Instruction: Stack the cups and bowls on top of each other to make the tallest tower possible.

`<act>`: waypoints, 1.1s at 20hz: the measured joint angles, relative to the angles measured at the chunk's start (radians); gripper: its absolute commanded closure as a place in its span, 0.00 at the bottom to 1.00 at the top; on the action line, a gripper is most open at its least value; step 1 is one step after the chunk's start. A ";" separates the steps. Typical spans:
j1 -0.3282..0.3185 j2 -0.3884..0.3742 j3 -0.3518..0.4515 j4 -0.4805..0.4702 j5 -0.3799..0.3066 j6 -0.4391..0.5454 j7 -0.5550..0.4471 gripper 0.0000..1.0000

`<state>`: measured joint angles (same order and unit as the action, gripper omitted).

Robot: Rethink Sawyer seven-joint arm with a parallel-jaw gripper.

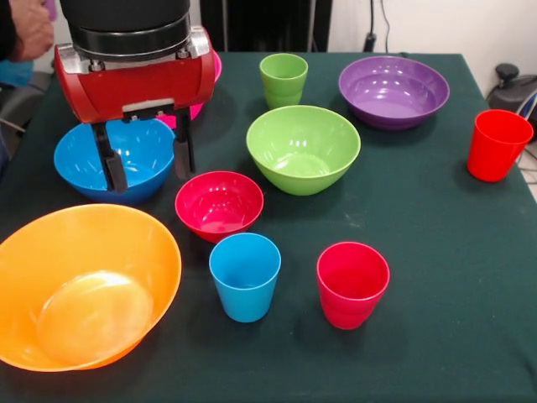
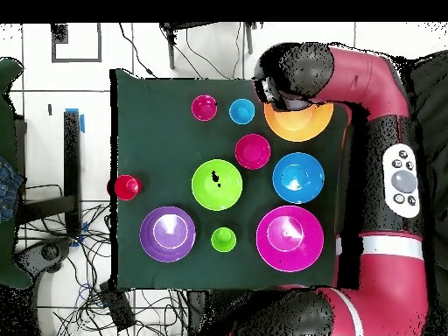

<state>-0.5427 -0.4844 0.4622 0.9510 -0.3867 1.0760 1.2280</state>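
Observation:
My gripper is open and empty. It hangs over the orange bowl's edge. The pink bowl is mostly hidden behind the gripper's red body. The orange bowl is front left. The small red bowl, lime green bowl and purple bowl stand apart from one another. The blue cup, a red cup, a second red cup and the green cup all stand upright and alone. No pile shows.
A dark green cloth covers the table. A person's hand shows at the top left edge. In the overhead view the red arm runs along the right side, and its black wrist overlaps the orange bowl.

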 measured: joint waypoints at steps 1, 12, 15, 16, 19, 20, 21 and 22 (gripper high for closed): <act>-0.004 0.004 0.007 -0.002 0.000 0.000 -0.010 0.00; -0.020 0.072 0.054 -0.022 -0.023 -0.004 -0.121 0.00; -0.027 0.088 0.060 -0.022 -0.042 -0.011 -0.154 0.00; -0.034 0.099 0.061 -0.022 -0.054 -0.015 -0.175 0.00; -0.042 0.114 0.061 -0.024 -0.074 -0.018 -0.198 0.00; -0.045 0.119 0.061 -0.025 -0.081 -0.018 -0.205 0.00; -0.048 0.126 0.061 -0.026 -0.089 -0.018 -0.213 0.00; -0.050 0.131 0.061 -0.027 -0.095 -0.018 -0.218 0.00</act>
<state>-0.5927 -0.3538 0.5234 0.9241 -0.4819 1.0580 1.0097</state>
